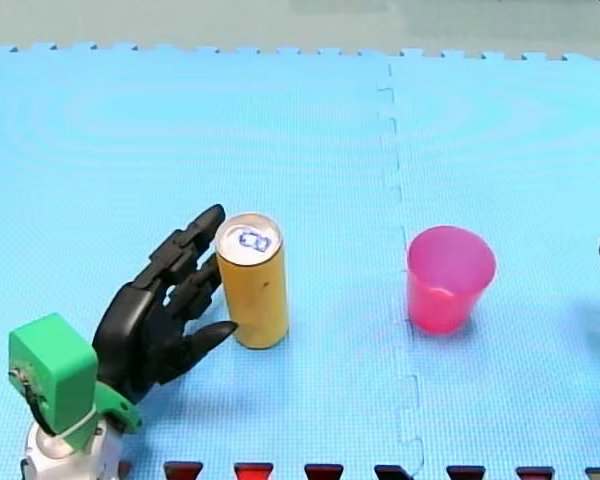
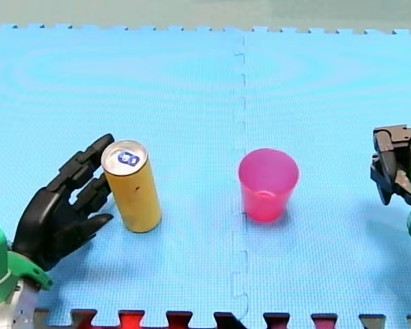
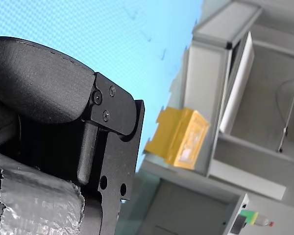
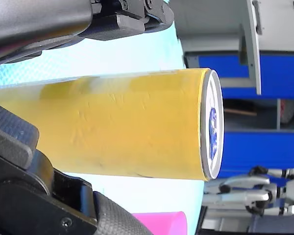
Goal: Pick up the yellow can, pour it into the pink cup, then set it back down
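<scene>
— How's the light?
— Bright and even, from overhead by the look of it. The yellow can [image 1: 252, 282] throws just a faint, soft shadow on the blue mat [image 1: 310, 130] at its base.
— Any glare?
— Its silver lid [image 1: 248, 240] shines pale, and a whitish streak runs along the can's side in the second wrist view. Beyond the can, faint oval rings of sheen lie on the mat.
— Other shadows?
— A soft one under the left hand [image 1: 165, 310] beside the can, another at the foot of the pink cup [image 1: 448, 278].

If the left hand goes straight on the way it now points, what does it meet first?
Probably the yellow can, just before the left hand; contact unclear. The right hand is far right.
</scene>
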You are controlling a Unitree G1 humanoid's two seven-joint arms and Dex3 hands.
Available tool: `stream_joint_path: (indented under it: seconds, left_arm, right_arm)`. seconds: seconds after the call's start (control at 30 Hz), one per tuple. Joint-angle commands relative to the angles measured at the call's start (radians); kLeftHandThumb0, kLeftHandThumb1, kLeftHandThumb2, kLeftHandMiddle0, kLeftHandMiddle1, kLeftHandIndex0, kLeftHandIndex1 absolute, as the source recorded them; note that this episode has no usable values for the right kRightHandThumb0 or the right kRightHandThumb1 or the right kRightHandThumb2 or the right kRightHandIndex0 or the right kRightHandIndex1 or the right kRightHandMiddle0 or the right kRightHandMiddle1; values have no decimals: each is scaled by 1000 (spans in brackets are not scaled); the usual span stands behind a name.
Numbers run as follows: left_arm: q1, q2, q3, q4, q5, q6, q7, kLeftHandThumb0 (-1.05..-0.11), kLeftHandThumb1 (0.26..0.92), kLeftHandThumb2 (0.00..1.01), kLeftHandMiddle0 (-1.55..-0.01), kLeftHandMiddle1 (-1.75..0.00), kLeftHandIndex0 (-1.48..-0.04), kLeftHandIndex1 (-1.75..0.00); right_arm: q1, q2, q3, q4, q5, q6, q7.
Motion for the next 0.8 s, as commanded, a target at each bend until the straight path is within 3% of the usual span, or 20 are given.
stream_joint_path:
  seconds: [0.0, 0.23, 0.6, 0.77]
  left_arm:
    - [-15, 10, 4, 22, 9, -3, 22, -1048, 770, 20, -183, -7, -197, -1]
    - [-36, 13, 3, 70, 37, -2, 69, -1048, 779, 17, -190, -10, -196, 0]
    - [-39, 7, -11, 74, 71, 3, 112, -1048, 782, 11, -195, -9, -186, 0]
    - [-43, -4, -18, 78, 81, 7, 112, -1048, 750, 1, -193, -7, -162, 0]
  right_arm:
    - [0, -8, -4, -2, 7, -3, 3]
    - [3, -13, -9, -3, 11, -9, 10]
    - [4, -19, -11, -1, 13, -17, 15]
    - [6, -18, -10, -3, 13, -19, 16]
